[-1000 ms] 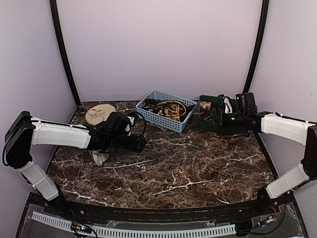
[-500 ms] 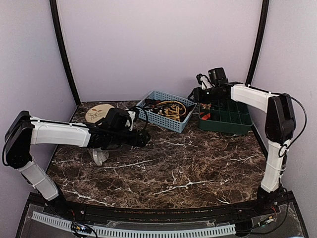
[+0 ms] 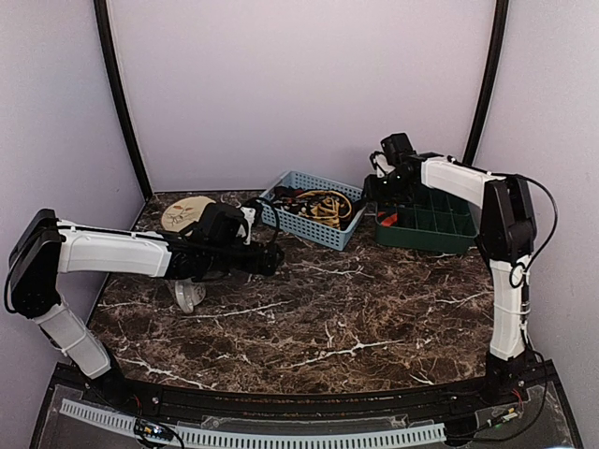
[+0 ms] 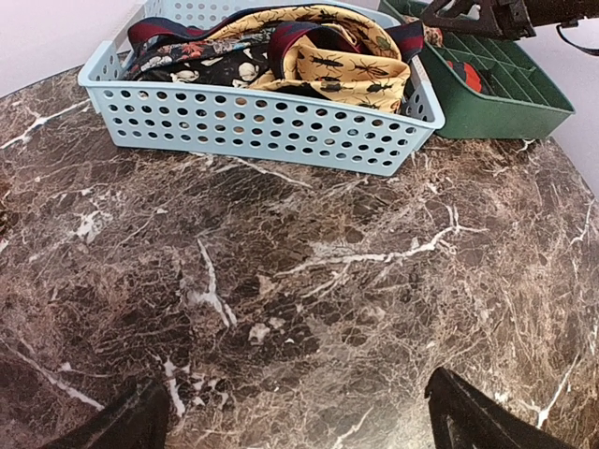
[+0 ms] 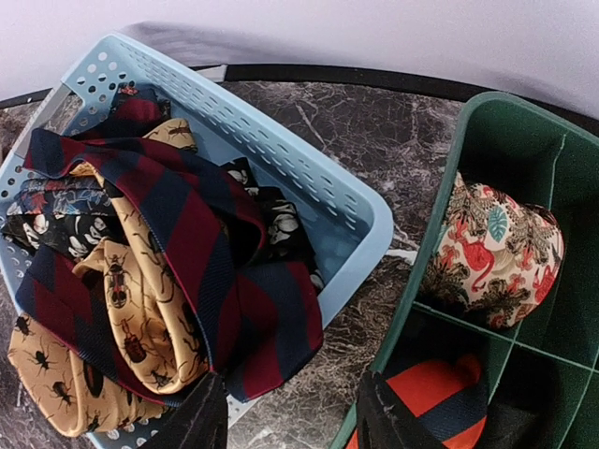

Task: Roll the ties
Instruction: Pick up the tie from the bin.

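Observation:
Several ties lie bunched in a light blue basket (image 3: 314, 208). In the right wrist view the dark tie with red stripes (image 5: 187, 243) lies on top, over a gold insect-print tie (image 5: 122, 309) and a dark patterned tie (image 5: 56, 215). The gold tie (image 4: 337, 65) also shows in the left wrist view. My right gripper (image 3: 370, 192) is half-closed and closing, still empty, hovering above the gap between the basket's right corner and the tray (image 5: 295, 421). My left gripper (image 3: 267, 265) is open and empty, low over the marble in front of the basket (image 4: 295, 426).
A green divided tray (image 3: 440, 229) stands right of the basket. It holds a rolled floral tie (image 5: 491, 248) and a rolled red-and-dark striped tie (image 5: 440, 393). A round tan disc (image 3: 187, 213) lies at the back left. A small grey object (image 3: 187, 297) sits under the left arm.
My right arm swung left from over the green tray toward the basket's right corner. The left arm has barely moved.

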Available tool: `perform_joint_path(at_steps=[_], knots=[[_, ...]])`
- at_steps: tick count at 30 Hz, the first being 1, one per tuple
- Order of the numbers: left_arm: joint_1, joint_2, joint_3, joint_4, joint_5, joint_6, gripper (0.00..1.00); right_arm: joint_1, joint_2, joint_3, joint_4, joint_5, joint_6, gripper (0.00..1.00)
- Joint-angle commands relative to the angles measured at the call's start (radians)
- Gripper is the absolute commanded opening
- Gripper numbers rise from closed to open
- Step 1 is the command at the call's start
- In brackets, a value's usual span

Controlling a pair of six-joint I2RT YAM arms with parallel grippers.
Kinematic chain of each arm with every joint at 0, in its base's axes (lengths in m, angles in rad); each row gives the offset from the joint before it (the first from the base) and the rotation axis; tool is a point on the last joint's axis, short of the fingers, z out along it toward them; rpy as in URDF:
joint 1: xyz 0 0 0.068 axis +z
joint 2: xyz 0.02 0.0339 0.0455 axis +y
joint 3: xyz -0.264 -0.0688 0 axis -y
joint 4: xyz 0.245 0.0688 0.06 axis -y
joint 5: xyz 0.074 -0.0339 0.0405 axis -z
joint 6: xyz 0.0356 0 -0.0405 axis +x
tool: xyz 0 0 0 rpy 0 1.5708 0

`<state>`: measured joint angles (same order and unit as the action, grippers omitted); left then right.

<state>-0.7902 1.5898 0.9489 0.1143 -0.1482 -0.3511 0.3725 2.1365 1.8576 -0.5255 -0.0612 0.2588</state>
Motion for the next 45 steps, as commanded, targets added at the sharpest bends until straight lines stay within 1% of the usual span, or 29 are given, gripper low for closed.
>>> perform_joint_path(at_steps=[1, 4, 6, 7, 8, 9, 12, 17, 23, 26, 30, 34, 38, 40, 45], knots=[[-0.005, -0.021, 0.021, 0.013, -0.029, 0.014, 0.99, 0.003, 0.056, 0.054, -0.013, 0.032, -0.01, 0.46], [-0.005, -0.03, 0.016, 0.013, -0.035, 0.016, 0.99, 0.003, 0.076, 0.072, -0.01, 0.035, -0.011, 0.42], [-0.005, -0.035, 0.012, 0.013, -0.041, 0.015, 0.99, 0.003, 0.086, 0.089, -0.011, 0.037, -0.012, 0.37], [-0.005, -0.036, 0.011, 0.013, -0.043, 0.015, 0.99, 0.003, 0.089, 0.099, -0.011, 0.037, -0.013, 0.32], [-0.005, -0.037, 0.01, 0.013, -0.046, 0.015, 0.99, 0.003, 0.088, 0.103, -0.009, 0.038, -0.015, 0.24], [-0.005, -0.037, 0.008, 0.013, -0.048, 0.015, 0.99, 0.003, 0.085, 0.106, -0.007, 0.038, -0.014, 0.2], [-0.005, -0.039, 0.003, 0.017, -0.057, 0.014, 0.99, 0.003, 0.063, 0.109, 0.007, 0.047, -0.013, 0.0], [-0.004, -0.038, 0.012, 0.016, -0.086, 0.012, 0.99, 0.003, -0.004, 0.112, 0.043, 0.054, -0.021, 0.0], [-0.004, -0.047, 0.01, 0.061, -0.097, 0.048, 0.99, 0.003, -0.129, 0.124, 0.184, 0.012, -0.022, 0.0], [-0.003, -0.037, 0.027, 0.07, -0.101, 0.074, 0.99, 0.003, -0.135, 0.188, 0.23, -0.023, -0.021, 0.0], [0.006, -0.021, 0.063, 0.074, -0.087, 0.105, 0.99, 0.003, -0.101, 0.324, 0.252, -0.114, 0.005, 0.0], [0.047, -0.017, 0.083, 0.136, -0.018, 0.133, 0.99, 0.004, -0.094, 0.398, 0.293, -0.217, 0.055, 0.0], [0.131, 0.003, 0.124, 0.22, 0.141, 0.162, 0.99, 0.005, -0.149, 0.389, 0.394, -0.303, 0.118, 0.0], [0.153, 0.03, 0.161, 0.265, 0.212, 0.194, 0.99, 0.005, -0.184, 0.377, 0.438, -0.343, 0.144, 0.0], [0.157, 0.155, 0.272, 0.396, 0.275, 0.324, 0.99, 0.006, -0.256, 0.351, 0.547, -0.434, 0.214, 0.0]])
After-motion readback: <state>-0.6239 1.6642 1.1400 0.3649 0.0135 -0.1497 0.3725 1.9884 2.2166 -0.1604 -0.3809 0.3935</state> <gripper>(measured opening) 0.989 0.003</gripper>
